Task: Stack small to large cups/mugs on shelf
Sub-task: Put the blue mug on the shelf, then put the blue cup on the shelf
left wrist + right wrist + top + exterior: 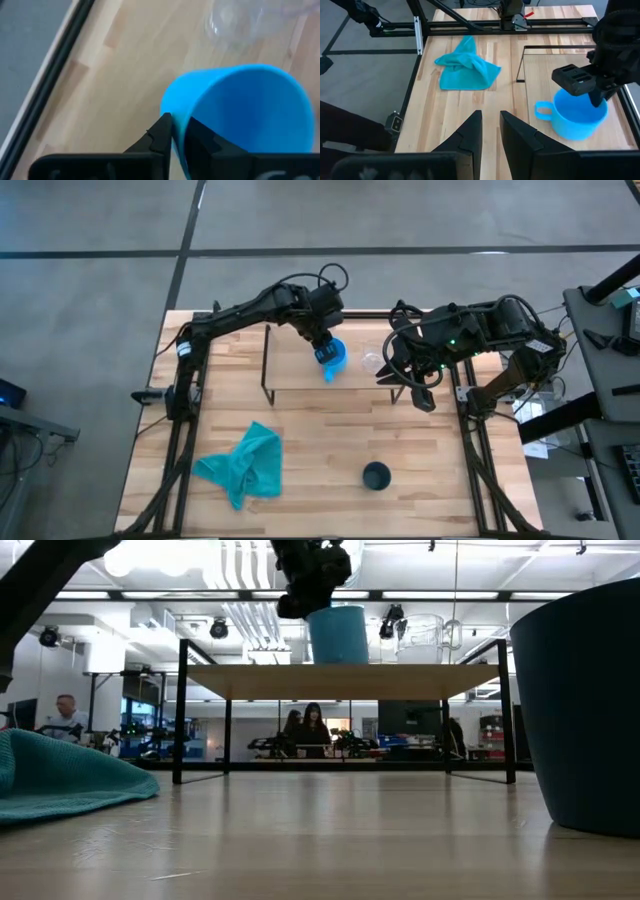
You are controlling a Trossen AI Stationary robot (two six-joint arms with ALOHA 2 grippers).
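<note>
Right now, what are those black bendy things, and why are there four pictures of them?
They are two robot arms working at a wooden table. One camera looks down from above, one sits low at table height, and one rides on each arm's wrist.

The left hand pinches the rim of a blue mug, which sits on a low shelf with a wood top and thin black legs. A clear glass cup stands beside the mug on the shelf.

The right hand waits near the shelf, nearly closed and empty. On the table lie a teal cloth and a dark cup.
</note>
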